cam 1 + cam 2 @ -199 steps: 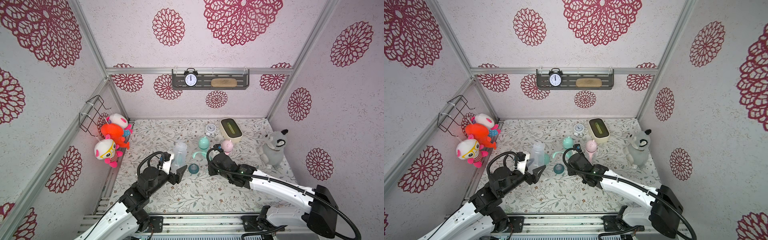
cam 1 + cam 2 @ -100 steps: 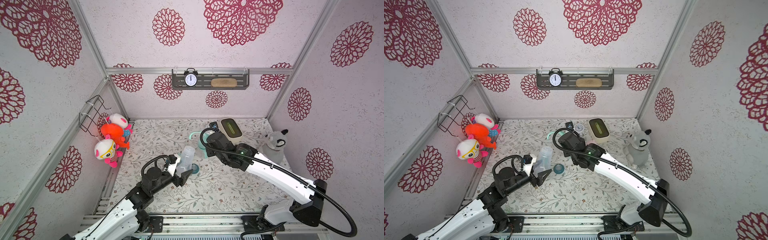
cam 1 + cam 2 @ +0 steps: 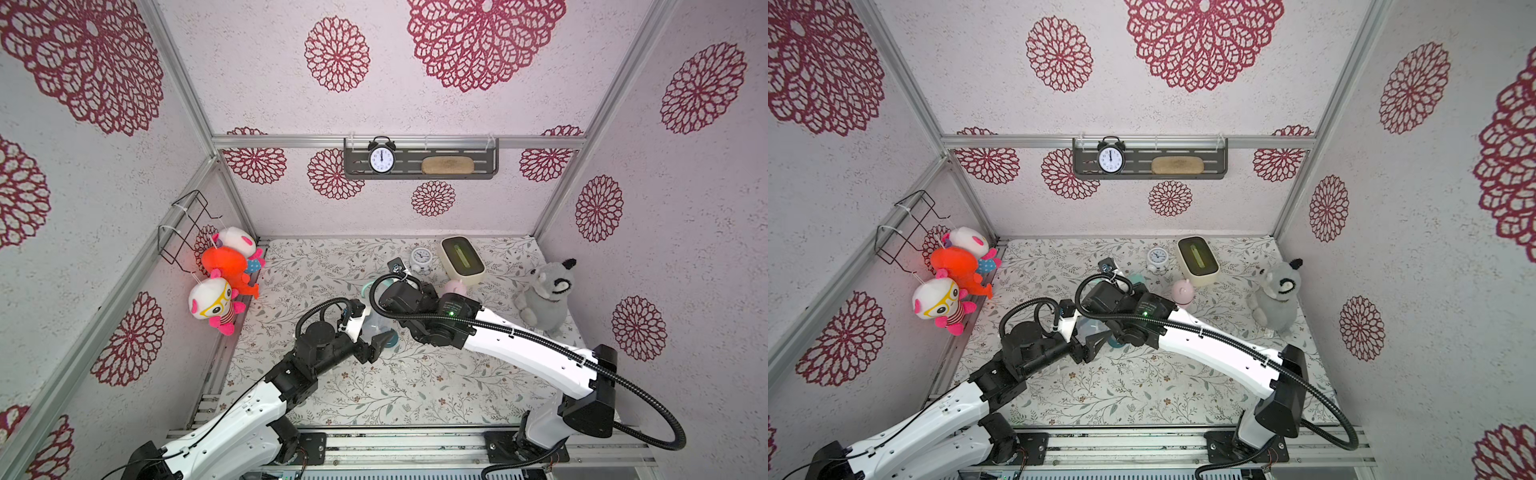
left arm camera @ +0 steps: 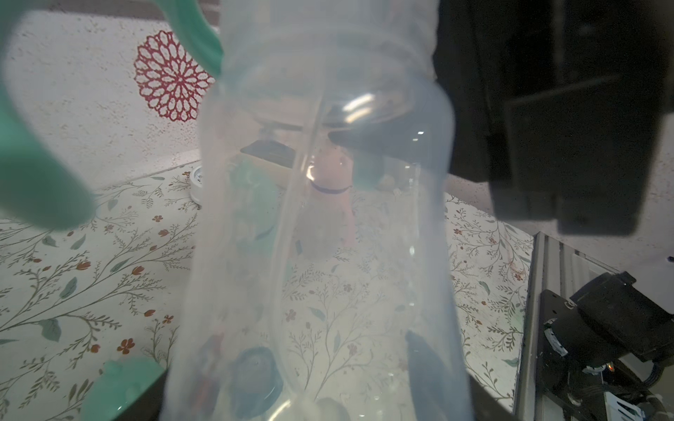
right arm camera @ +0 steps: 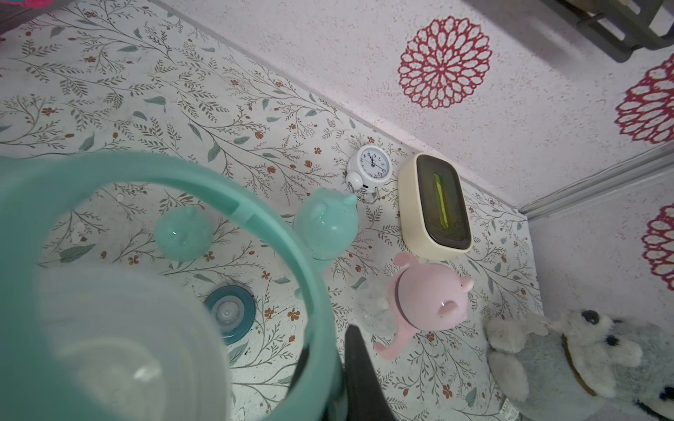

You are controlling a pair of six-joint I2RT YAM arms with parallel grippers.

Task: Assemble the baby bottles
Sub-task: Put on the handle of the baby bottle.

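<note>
Left gripper: my jaws are closed around the clear bottle, and I'm holding it upright above the mat, mouth up.
Right gripper: my jaws are pinched on the wall of the mint handle ring, carried right over that bottle.
Ring and bottle: through the ring I see the bottle's open mouth. Lined up, I'd say, but I can't tell if the ring is down on the neck or just above it.
Step in hand: fitting the handle ring onto the first loose bottle.
Next move: lower the ring squarely over the neck while my left side holds the bottle steady. If it tilts, I expect it to catch on the threads.
After that: the teal nipple collar lies flat on the mat just beyond, and the loose mint dome cap is near it.
Further out: a capped mint bottle and a pink bottle look assembled already.
Back wall: the white alarm clock is well clear of my work.
</note>
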